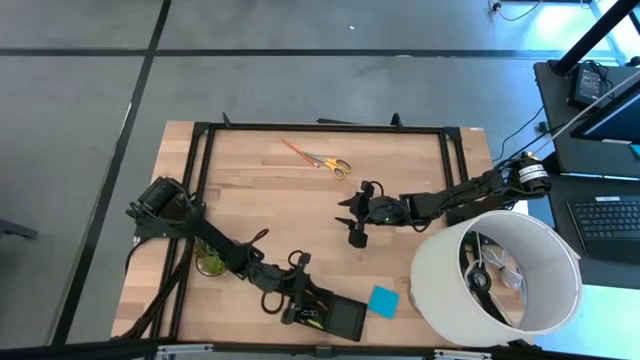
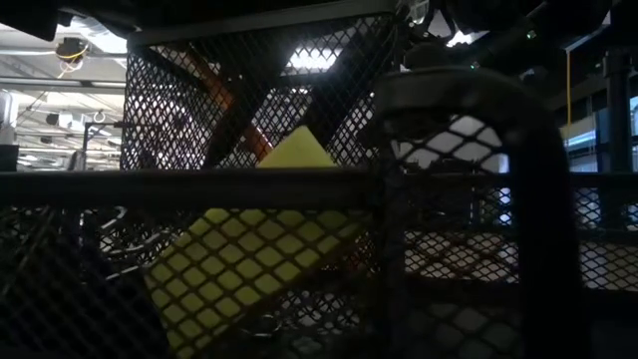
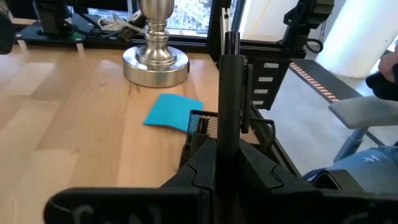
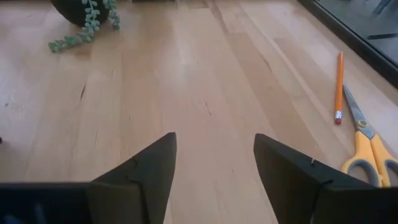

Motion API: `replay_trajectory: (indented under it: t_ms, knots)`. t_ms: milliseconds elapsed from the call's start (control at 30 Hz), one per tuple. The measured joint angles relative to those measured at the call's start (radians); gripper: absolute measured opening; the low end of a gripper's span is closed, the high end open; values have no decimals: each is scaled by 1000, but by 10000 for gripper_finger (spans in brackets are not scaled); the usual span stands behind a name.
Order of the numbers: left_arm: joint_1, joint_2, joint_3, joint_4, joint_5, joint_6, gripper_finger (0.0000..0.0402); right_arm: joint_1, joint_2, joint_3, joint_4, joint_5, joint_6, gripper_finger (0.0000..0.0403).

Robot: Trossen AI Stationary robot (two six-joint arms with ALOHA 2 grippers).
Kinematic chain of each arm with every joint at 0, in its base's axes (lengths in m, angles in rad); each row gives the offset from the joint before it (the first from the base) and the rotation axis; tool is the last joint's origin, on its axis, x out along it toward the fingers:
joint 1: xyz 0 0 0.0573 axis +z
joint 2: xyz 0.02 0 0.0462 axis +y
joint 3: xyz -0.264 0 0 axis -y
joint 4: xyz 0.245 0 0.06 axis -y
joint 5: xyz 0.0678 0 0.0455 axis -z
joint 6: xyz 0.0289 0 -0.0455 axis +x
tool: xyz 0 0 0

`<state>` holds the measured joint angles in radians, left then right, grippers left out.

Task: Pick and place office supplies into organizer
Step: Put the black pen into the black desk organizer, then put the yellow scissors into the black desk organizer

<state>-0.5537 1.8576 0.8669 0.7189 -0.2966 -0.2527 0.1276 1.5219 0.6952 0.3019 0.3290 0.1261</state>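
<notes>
Inside the black mesh organizer [image 1: 335, 318] lies a yellow block [image 2: 254, 259]. Over its rim the left claw [image 1: 297, 305] pinches a black pen [image 3: 229, 93]. The right claw [image 1: 357, 228] hangs spread above bare bench [image 1: 270, 190].

High view evenly lit; tabletop [image 1: 270, 190] pale, shadows soft and short. Low view dim, backlit by ceiling lights [image 2: 314, 58] through black mesh [image 2: 249, 110]; near mesh blurred. Left wrist view: bright window glare behind lamp base [image 3: 155, 59]; close end effector [image 3: 229, 155] out of focus. Right wrist view bright, wood grain sharp.
</notes>
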Motion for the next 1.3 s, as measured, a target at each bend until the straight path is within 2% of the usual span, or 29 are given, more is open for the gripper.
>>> replay_trajectory:
  t_ms: [733,1300]
  knots:
    - [2,-1,0,-11,-1,-23,53,0,0,0,0,0,-3,218]
    - [6,-39,-2,-17,6,-12,100,0,0,0,-7,0,-7,218]
